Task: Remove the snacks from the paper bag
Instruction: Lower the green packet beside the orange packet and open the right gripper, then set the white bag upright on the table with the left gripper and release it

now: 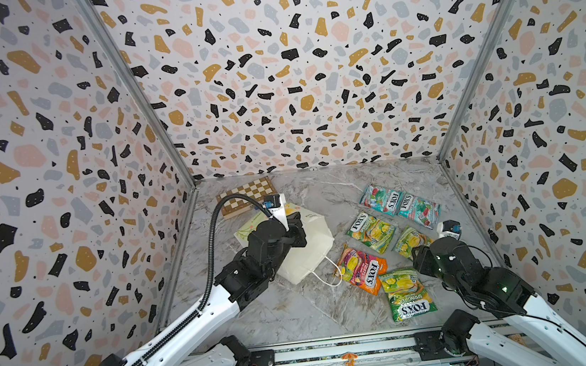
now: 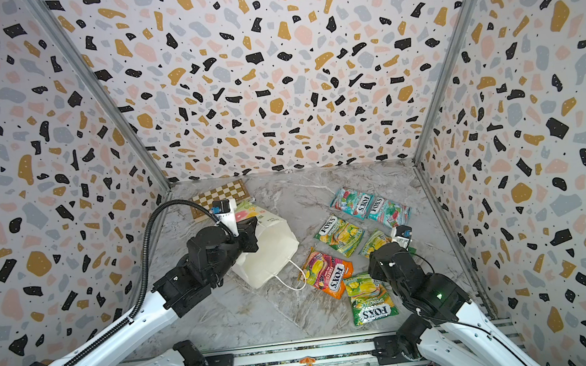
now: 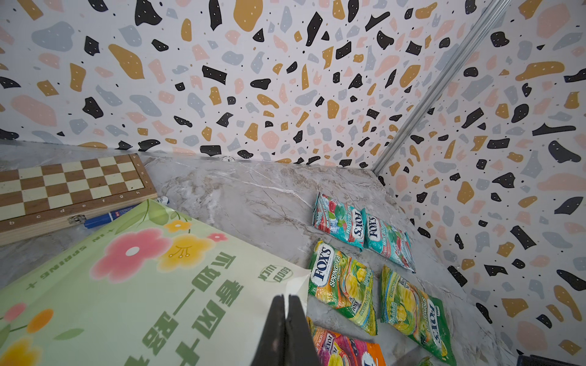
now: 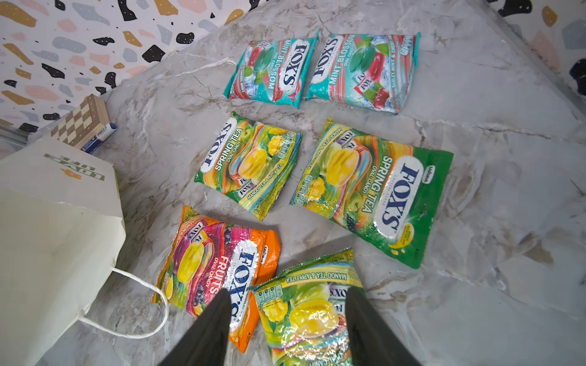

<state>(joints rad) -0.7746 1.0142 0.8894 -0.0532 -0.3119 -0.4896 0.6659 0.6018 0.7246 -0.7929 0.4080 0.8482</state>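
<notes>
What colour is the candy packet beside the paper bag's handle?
Orange-purple packet; best in right wrist view.

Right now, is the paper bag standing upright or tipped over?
Tipped over. The paper bag lies on its side on the table, its open mouth facing the snacks.

snacks crowd right, paper bag left; front marble bare

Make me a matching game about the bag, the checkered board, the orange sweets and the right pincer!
Things:
1. white paper bag
2. wooden chessboard
3. orange-purple glossy candy packet
4. right pincer

Clues:
A. open over a green-yellow candy packet
B. tipped over
C. in the far left corner
D. says FRUITS

Pairs: 1-B, 2-C, 3-D, 4-A
</notes>
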